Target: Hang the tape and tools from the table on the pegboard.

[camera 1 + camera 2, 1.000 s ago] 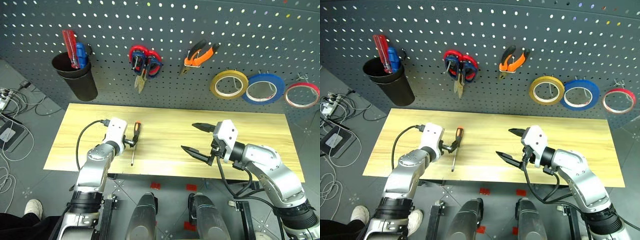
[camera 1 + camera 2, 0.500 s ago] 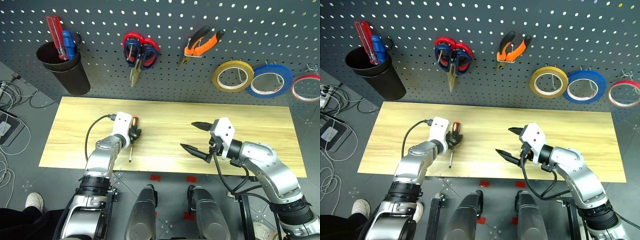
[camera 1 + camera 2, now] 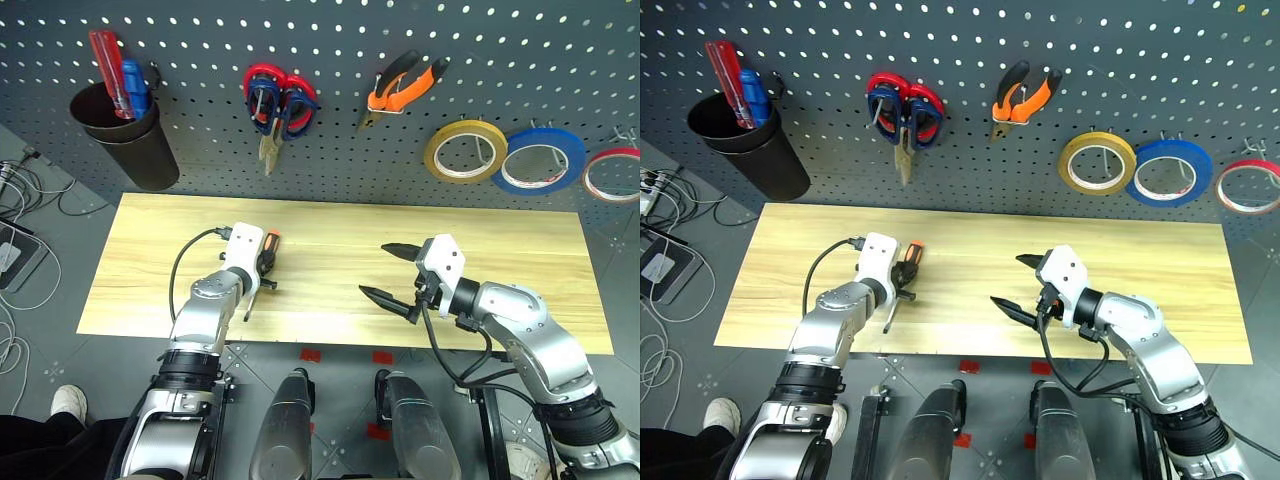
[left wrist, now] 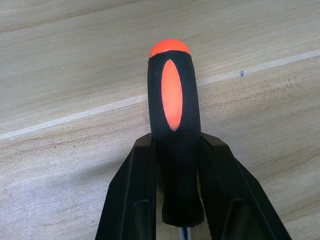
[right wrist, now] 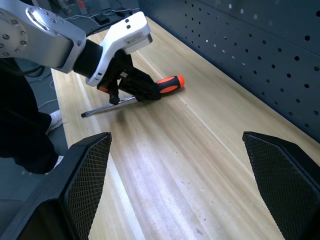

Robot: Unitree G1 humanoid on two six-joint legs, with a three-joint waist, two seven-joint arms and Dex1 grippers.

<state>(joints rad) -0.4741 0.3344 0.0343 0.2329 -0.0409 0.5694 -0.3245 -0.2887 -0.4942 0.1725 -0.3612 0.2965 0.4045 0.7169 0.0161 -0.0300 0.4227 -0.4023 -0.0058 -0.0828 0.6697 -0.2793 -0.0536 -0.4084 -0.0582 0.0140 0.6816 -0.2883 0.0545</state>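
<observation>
Lots of bare wood on the table between the left gripper (closed on the screwdriver) and the wide-open right gripper. Up on the pegboard, crowded with a black cup, scissors, pliers and tape rolls, with roomy gaps between them.

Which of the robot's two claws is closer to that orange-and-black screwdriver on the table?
Left. The left gripper is shut on the screwdriver, its fingers clamping the handle. The right gripper hangs open over the middle of the table, well apart from it.
</observation>
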